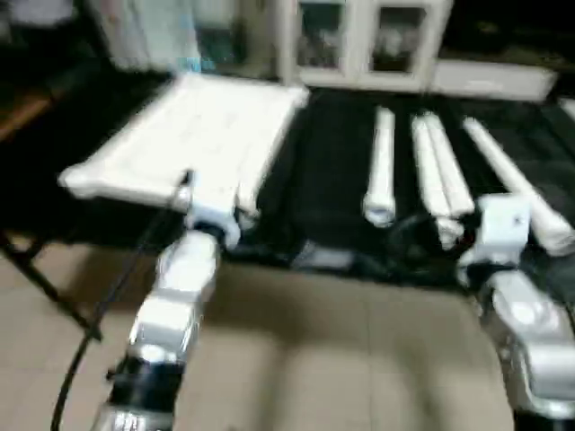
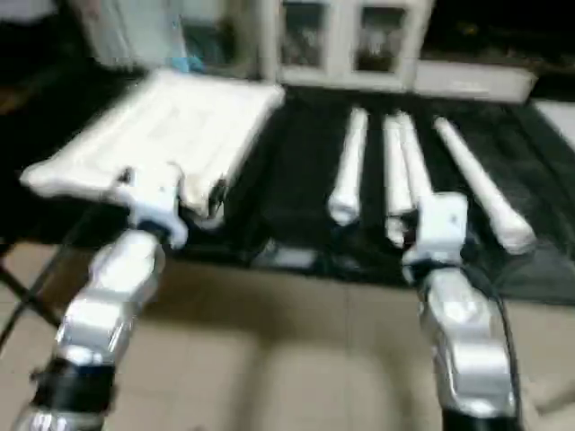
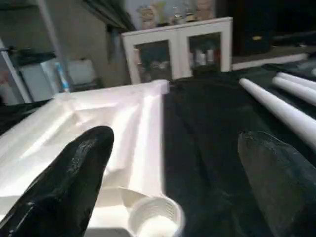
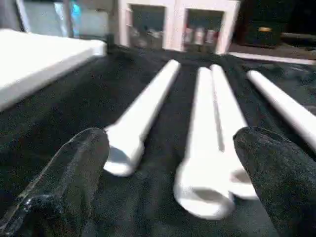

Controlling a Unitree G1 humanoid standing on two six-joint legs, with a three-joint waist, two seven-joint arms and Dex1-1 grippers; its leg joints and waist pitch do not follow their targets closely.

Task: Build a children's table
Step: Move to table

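Note:
The white table top lies underside up on the left of a black cloth. Its ribs and a round threaded corner socket show in the left wrist view. My left gripper hovers open just above that near corner, one black finger over the top, the other over the cloth. Four white tube legs lie side by side to the right: one, a touching pair and an outer one. My right gripper is open over the near ends of the first leg and the pair, holding nothing.
The black cloth covers the work surface. A white cabinet with glass doors stands behind it. Beige tiled floor lies in front. A black cable runs beside my left forearm, and a dark frame leg stands at the left.

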